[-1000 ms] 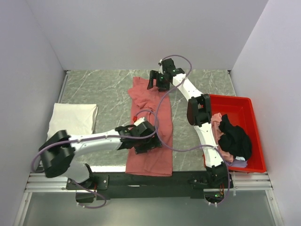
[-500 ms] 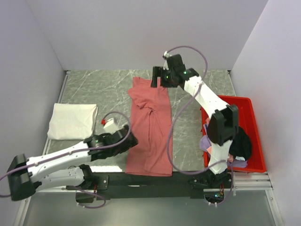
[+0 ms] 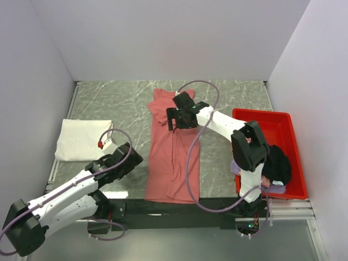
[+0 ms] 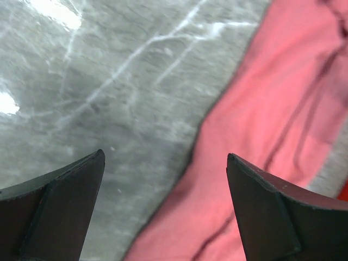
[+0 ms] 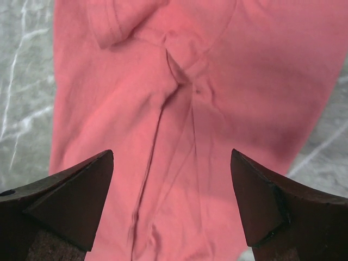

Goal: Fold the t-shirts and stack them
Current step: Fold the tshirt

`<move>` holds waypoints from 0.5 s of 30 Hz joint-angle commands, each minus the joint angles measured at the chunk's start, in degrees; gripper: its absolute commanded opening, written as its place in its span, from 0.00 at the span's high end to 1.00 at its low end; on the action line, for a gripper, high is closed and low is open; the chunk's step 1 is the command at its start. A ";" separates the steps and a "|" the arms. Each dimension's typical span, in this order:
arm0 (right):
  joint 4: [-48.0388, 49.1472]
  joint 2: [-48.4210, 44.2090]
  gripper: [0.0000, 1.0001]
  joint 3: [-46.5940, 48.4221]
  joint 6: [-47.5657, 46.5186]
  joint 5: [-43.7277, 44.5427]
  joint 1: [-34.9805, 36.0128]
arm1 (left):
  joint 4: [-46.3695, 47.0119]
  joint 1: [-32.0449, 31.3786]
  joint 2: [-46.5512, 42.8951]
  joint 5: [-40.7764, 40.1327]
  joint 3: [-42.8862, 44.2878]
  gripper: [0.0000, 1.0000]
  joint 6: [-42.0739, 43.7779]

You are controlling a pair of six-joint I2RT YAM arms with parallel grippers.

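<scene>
A dusty red t-shirt (image 3: pixel 173 163) lies in a long narrow strip down the middle of the table. My right gripper (image 3: pixel 175 120) hovers over its far part, open and holding nothing. In the right wrist view the creased red cloth (image 5: pixel 179 81) fills the space below the gripper (image 5: pixel 172 157). My left gripper (image 3: pixel 136 157) is just left of the shirt's near half, open. Its wrist view shows the gripper (image 4: pixel 164 163) over the shirt's edge (image 4: pixel 283 109) and bare table (image 4: pixel 109 81). A folded white t-shirt (image 3: pixel 82 140) lies at the left.
A red plastic tray (image 3: pixel 283 117) stands at the right with a crumpled black tee (image 3: pixel 278 163) and a bit of lavender cloth (image 3: pixel 274 188) in it. White walls close in the table on three sides. A purple cable (image 3: pixel 190 163) loops over the red shirt.
My left gripper has pulled back leftward off the red shirt. My right gripper has come from the shirt's far end toward me, over its upper part. The shirt lies about as before.
</scene>
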 commanded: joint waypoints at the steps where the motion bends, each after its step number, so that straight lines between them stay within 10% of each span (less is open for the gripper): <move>1: 0.62 4.22 0.06 4.06 2.10 3.65 0.24 | 3.35 1.78 3.12 1.73 1.75 0.01 3.86; 15: -3.87 16.45 0.06 15.92 1.84 6.81 -0.90 | 11.33 10.31 10.42 6.57 2.73 0.01 10.28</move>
